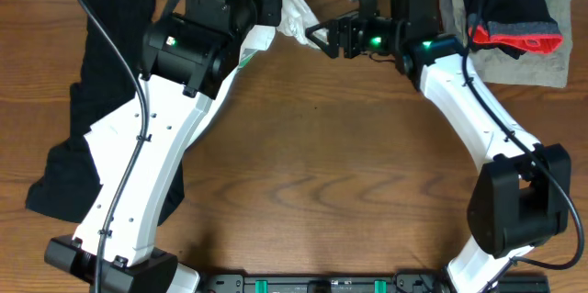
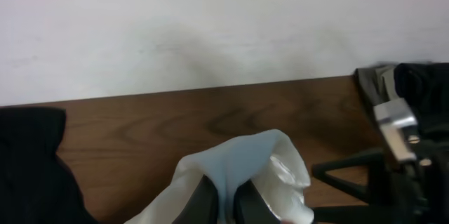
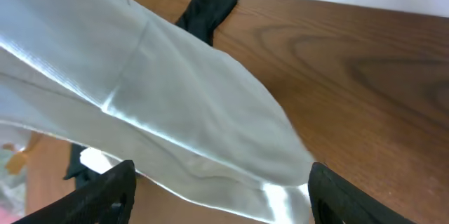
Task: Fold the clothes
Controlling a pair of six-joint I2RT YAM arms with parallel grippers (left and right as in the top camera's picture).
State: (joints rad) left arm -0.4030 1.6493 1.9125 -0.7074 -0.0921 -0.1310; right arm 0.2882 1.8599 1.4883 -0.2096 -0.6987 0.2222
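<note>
Left gripper is clamped tight on a bunched fold of the white garment, holding it up off the wooden table at the far edge, close to the wall. The cloth trails down and back under the left arm. Right gripper sits just beside that pinch, jaws spread wide. On its wrist camera the white fabric stretches across just ahead of the two fingers, and I can't tell whether either pad touches it. Off to the left a black garment lies sprawled on the table. In the far right corner there's a grey cloth with a black-and-red garment heaped on top.
</note>
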